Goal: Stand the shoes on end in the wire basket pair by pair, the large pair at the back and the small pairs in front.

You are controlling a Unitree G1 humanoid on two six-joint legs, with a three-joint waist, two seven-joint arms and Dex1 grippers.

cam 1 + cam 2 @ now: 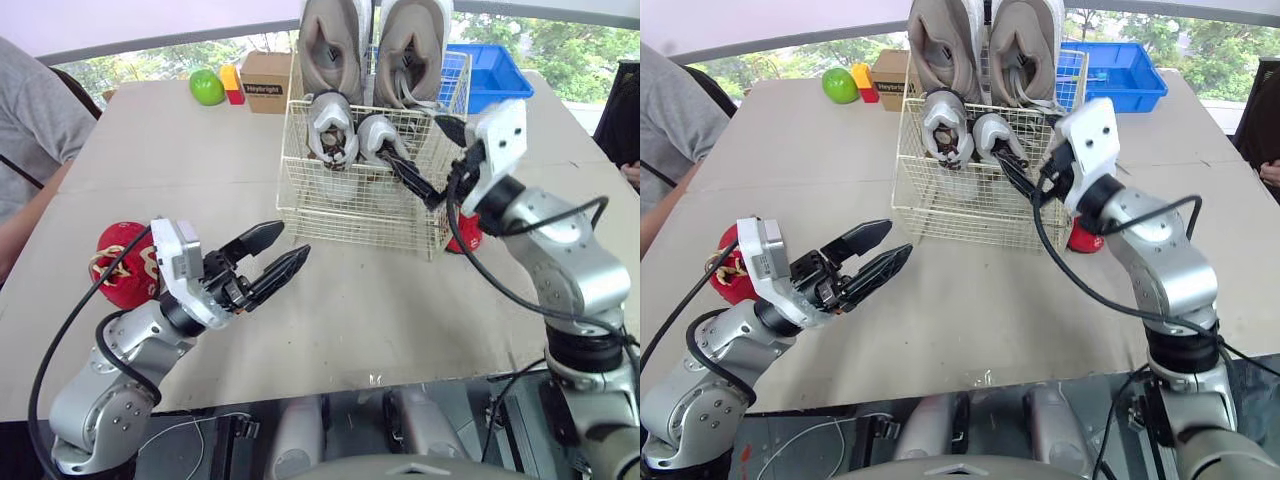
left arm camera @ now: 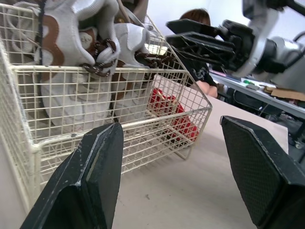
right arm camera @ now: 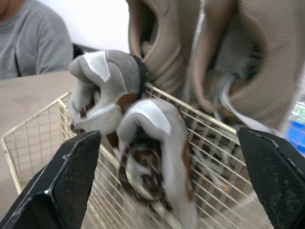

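Observation:
A cream wire basket stands mid-table. Two large tan shoes stand on end at its back, and a small grey pair stands in front of them. My right gripper is open at the basket's right front corner, right beside the right-hand grey shoe. One red shoe lies on the table at the left, behind my left arm. Another red shoe lies by the basket's right side. My left gripper is open and empty above the table, in front of the basket.
A green ball, a yellow and red block and a cardboard box sit at the table's far edge. A blue bin stands behind the basket. A person in grey sits at the left.

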